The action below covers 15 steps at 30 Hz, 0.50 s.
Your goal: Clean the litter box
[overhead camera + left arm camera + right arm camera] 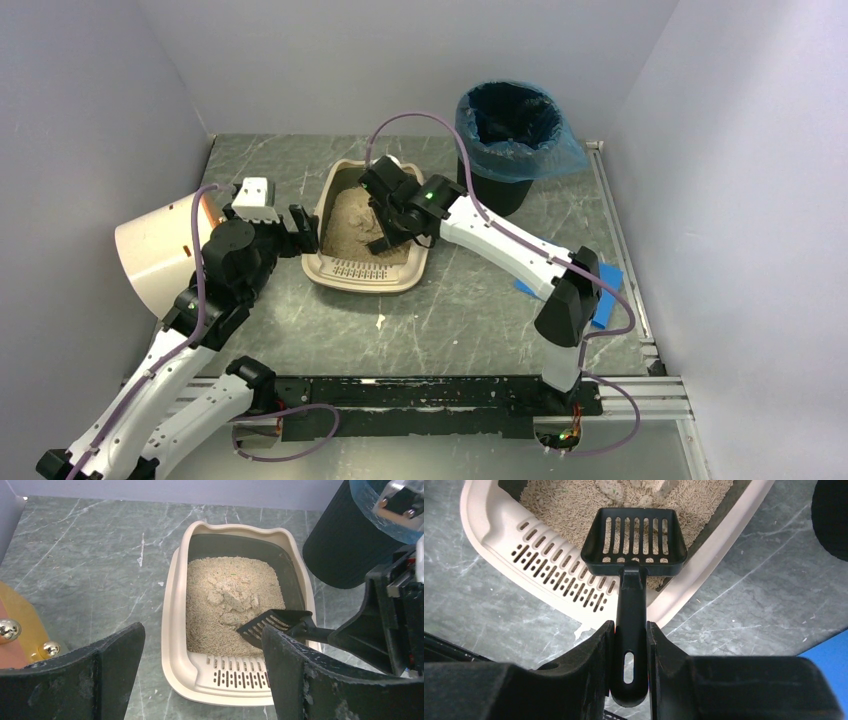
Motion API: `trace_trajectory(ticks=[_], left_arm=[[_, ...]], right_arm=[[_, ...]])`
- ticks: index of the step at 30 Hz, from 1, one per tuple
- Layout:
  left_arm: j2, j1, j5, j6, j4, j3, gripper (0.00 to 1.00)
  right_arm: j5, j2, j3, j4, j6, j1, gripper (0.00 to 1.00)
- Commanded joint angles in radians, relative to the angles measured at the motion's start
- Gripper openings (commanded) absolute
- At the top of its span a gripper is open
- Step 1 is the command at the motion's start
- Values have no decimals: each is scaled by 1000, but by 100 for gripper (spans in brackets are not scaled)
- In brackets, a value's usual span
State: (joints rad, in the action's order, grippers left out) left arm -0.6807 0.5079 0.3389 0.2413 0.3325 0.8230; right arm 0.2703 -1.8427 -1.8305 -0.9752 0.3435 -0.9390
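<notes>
The beige litter box (328,205) sits mid-table with its slotted grate lip at the near end and tan litter inside; pale clumps (232,597) lie in the middle of the litter. My right gripper (395,218) is shut on the handle of a black slotted scoop (634,535). It holds the scoop's empty blade low over the near right part of the litter (272,622). My left gripper (300,230) is open and empty, just left of the box. In the left wrist view its fingers (115,660) frame the box's near rim (172,630).
A black round bin with a blue liner (510,130) stands behind and right of the box. A cream drum (160,250) lies at the far left by the left arm. A blue patch (605,285) lies on the table at the right. A few litter crumbs (380,321) lie in front of the box.
</notes>
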Motion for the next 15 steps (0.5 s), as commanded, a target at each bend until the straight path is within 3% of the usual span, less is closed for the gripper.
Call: trace_trajectory(ticks=[1,10,15], left_arm=[[5,6,18,-3,5,-4,90],[5,6,20,-1,4,-5,90],[3,6,16,-1,5,-4,90]], right_arm=[[-10,-5,-67,-60,17,-4,10],[-6,-121,-153,-165,34,-6,10],[-37,-145,-152,-120,24,-8,9]])
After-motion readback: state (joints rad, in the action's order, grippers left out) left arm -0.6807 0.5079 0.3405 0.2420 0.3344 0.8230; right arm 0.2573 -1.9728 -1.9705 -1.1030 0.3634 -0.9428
